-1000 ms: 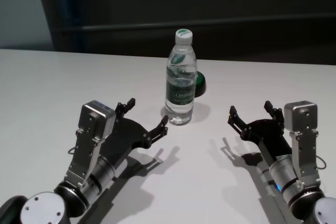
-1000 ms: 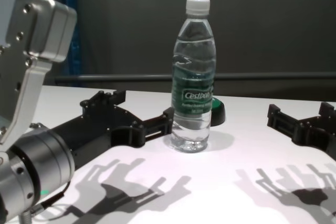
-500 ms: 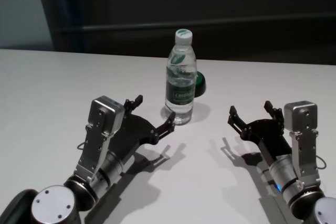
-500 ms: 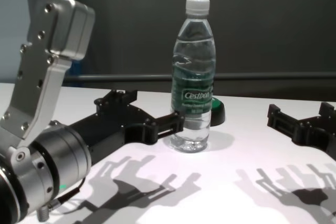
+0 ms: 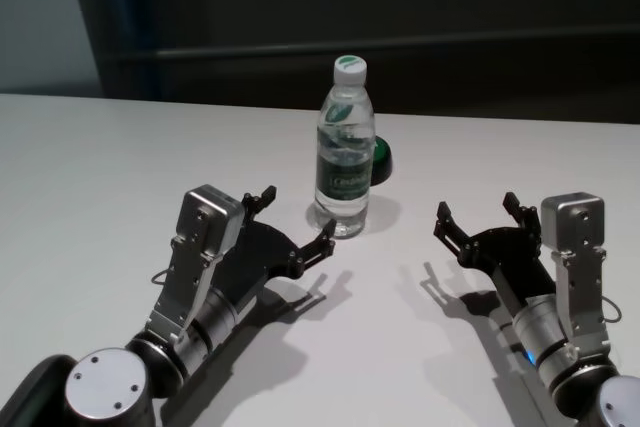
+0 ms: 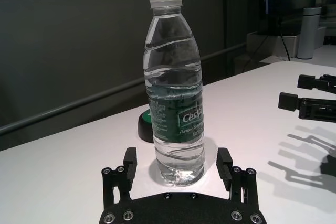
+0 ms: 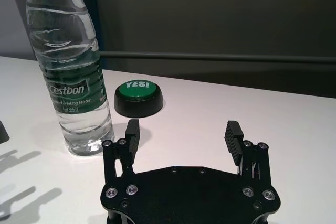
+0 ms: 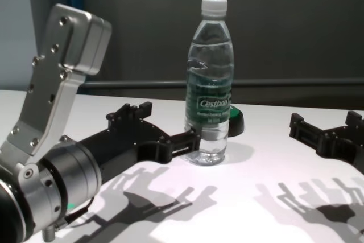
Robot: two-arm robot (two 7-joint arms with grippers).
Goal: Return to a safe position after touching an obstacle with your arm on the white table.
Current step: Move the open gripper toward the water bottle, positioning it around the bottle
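Touching step in hand: left gripper (image 5: 298,223), fingers spread, at bottle (image 5: 344,152) base; next, move further forward. Right gripper (image 5: 481,215) spread, idle.

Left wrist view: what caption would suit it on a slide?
Open left end effector faces an upright Cestbon water bottle on the white table, green-topped button behind.

Both arms had round silver-grey joint housings and boxy brushed-aluminium wrist brackets studded with small screws. The left gripper (image 5: 296,219), left of centre in the head view, was a flat matte-black plate carrying two short ribbed jaws, with silver screw heads along its edge. The right gripper (image 5: 479,215), at the lower right, had the same black build. A thin dark cable looped beside each forearm, and a small blue-green light glowed on each.
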